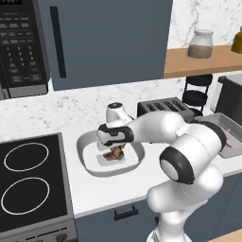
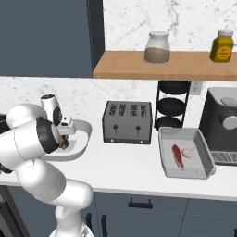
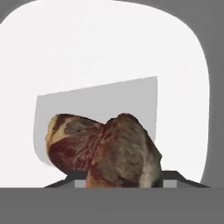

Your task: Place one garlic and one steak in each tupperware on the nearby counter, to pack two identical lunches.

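Sitting between jaws: brown steak chunk (image 3: 105,151), over white tupperware (image 1: 87,142).

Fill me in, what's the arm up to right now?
Packing two lunches. The gripper is down inside the white tupperware with the lumpy brown steak between its fingertips, which look closed on it. No garlic can be seen in that container from these angles. Across the counter, past the toaster, the grey tupperware already has its red steak strip and a garlic bulb.
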{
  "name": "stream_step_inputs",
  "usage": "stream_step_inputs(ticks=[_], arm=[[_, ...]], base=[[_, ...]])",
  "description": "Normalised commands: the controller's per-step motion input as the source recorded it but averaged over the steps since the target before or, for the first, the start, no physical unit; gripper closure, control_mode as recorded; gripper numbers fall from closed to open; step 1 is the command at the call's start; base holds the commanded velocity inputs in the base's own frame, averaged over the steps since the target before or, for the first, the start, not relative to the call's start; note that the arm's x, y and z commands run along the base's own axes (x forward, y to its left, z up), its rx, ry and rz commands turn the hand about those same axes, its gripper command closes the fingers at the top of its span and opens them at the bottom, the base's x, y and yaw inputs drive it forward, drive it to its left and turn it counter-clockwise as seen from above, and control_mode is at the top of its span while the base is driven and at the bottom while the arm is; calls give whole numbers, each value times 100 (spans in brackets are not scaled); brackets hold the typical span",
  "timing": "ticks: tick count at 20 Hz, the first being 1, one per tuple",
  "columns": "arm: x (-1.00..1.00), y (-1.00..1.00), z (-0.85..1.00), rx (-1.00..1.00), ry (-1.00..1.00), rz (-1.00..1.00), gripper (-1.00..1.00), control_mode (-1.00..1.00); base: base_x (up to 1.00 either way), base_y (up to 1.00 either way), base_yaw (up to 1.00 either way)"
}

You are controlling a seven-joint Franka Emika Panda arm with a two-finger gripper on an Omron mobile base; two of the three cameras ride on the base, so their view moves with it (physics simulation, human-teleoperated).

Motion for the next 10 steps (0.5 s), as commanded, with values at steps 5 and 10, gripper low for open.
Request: stream_step_inputs(ticks=[5,10], arm=[[13,-3,11,0,0,0,100,-100],[23,0,0,0,0,0,100,-100]], base=[[0,0,0],[0,0,0]])
